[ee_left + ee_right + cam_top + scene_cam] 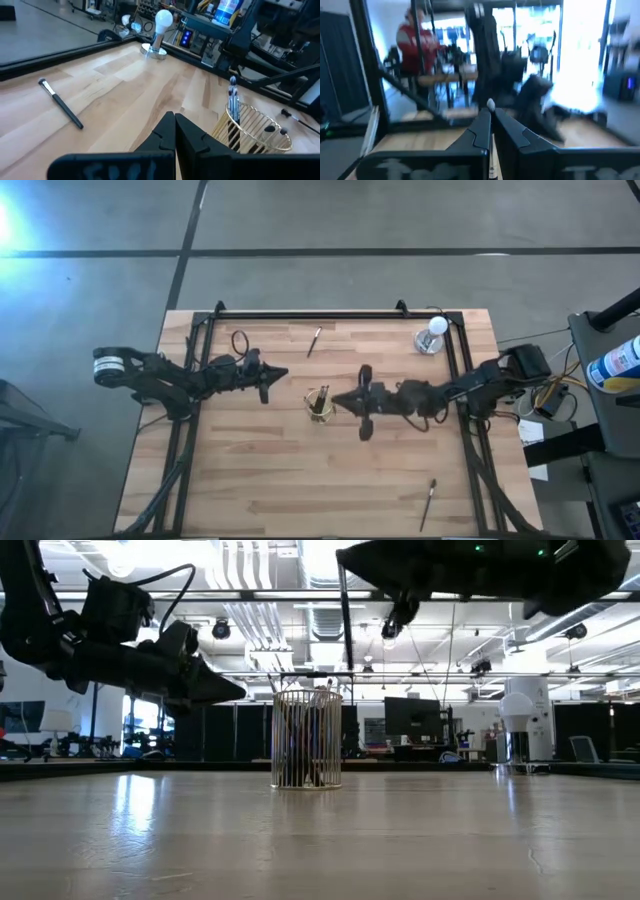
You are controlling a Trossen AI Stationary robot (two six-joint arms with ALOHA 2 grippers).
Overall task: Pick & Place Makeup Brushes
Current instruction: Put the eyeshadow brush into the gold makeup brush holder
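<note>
- Right gripper (340, 401) is up above the middle of the tabletop, right next to the gold wire cup (319, 404), and its fingers are pinched down on a makeup brush (491, 150). In the right wrist view you can see the pale tip poking up between the two fingers (480, 131).
- In the low view that same brush hangs as a thin dark stick straight down over the cup's rim, so it's above the cup, not sitting in it.
- The cup itself is about dead center on the tabletop and already has a few brushes (233, 102) standing inside, handles leaning against the wires.
- Left gripper (283, 373) hovers off the table a bit toward the left of the cup, fingers squeezed together with nothing in them.
- One loose brush (314, 341) lies near the far edge, roughly mid-width. Another brush (430, 502) is down near the near edge, toward the right corner.
- White round-topped thing (432, 334) sits by the far right corner.
- A person in a red top (417, 46) is visible, blurry, in the room beyond.
</note>
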